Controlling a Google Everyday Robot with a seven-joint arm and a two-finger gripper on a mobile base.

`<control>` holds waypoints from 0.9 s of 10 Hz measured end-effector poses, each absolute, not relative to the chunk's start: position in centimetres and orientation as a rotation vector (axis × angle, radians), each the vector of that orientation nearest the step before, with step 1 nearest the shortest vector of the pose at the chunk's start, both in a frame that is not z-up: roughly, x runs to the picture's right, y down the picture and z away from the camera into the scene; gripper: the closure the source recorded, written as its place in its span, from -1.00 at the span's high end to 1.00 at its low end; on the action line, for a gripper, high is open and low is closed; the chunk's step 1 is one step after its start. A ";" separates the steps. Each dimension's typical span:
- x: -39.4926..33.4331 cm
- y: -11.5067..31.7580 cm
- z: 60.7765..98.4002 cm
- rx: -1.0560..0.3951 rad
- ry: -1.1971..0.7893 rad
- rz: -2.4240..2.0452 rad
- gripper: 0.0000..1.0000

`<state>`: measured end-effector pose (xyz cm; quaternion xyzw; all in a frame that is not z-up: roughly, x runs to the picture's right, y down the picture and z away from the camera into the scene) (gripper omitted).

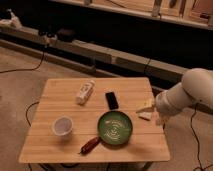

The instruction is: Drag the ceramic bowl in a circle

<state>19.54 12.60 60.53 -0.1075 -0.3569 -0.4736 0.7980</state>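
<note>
1. The cup (63, 125), small and white, stands upright near the left edge of the table (137, 150), towards the front. It has no part in the task.
2. A pale bottle (85, 92) lies on its side towards the back left corner, well apart from the cup.
3. A red-brown object (90, 145), oblong, lies near the front edge, slanting up towards the bowl. Its upper end is at the bowl's lower left rim; whether the two touch I cannot tell.
4. A flat black phone (112, 100) lies behind the bowl, about midway along the table, with a strip of bare wood between them.
5. The bowl (115, 128), green with pale swirls inside, sits flat on the table, right of centre and nearer the front edge than the back. Nothing holds it.
6. The gripper (145, 110) hangs over the table close to the right edge, well above the level of the bowl's rim and apart from it. Its two pale fingers are spread and released, grasping nothing.
7. The white arm (187, 92) reaches in from beyond the right edge.
8. Progress, as I judge it: the approach is still far from made, and no contact with the bowl shows, so the circle itself has not begun. What is left is to bring a finger down on or inside the rim, then drag the bowl round its loop, keeping clear of the phone and the red-brown object.
</note>
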 end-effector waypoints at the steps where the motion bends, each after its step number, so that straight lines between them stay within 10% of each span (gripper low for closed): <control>1: 19.3 12.8 59.8 -0.202 -0.808 -1.051 0.30; 9: 24.9 10.4 65.2 -0.081 -0.893 -1.247 0.30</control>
